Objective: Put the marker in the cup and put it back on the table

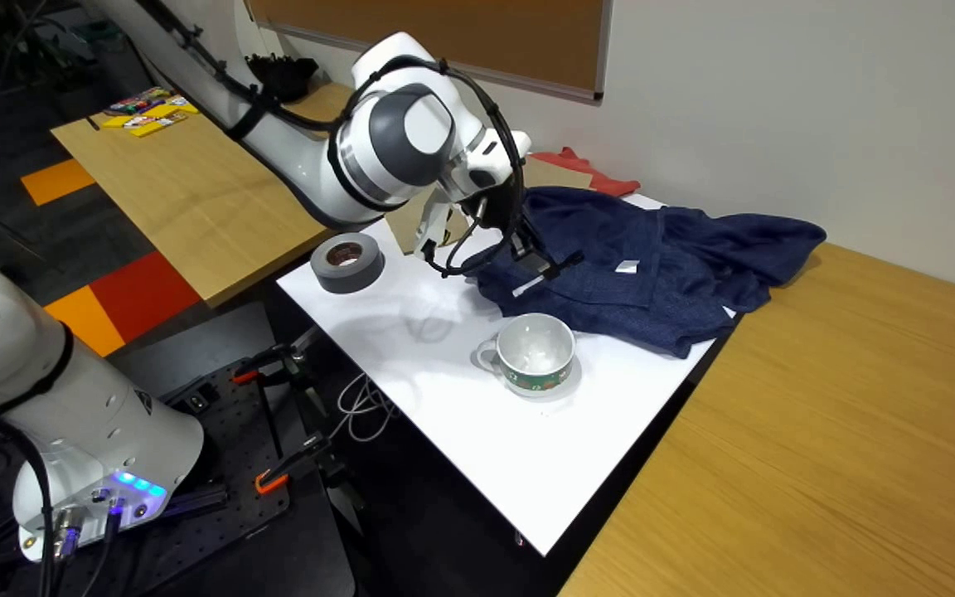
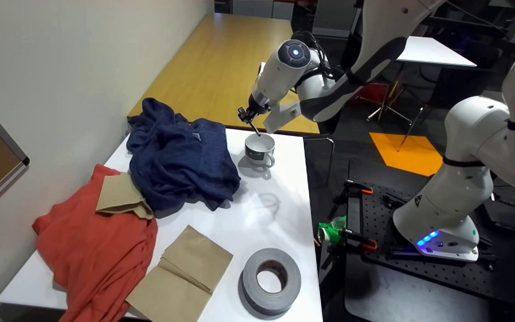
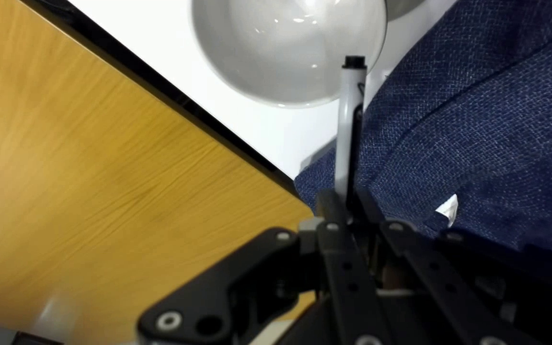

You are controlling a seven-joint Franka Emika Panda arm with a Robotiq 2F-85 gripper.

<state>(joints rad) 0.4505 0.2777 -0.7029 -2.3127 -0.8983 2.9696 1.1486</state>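
one slim marker (image 3: 351, 120), white with a black end, is pinched near its other end in the gripper (image 3: 347, 202), whose fingers press together on it at the lower center of the wrist view. our worry is the rim: in that view the free end overlaps the lower right edge of the cup (image 3: 285, 52), not its middle, and we judge that a straight descent on that line could catch the lip, knocking the cup aside or twisting the marker in its grip. the hold, near one end only, gives any such bump a long lever. should the fingers part too soon, the marker might drop outside, onto the navy garment (image 1: 664, 269) near the cup, right of center in an exterior view. there the cup stands upright near center on the white table (image 1: 519, 473), and may slide if pushed. as for position, the marker juts up the wrist frame from between the fingertips, tilted in both exterior views, its black end toward the cup. whether that end hangs over the mouth or short of it, we cannot tell.
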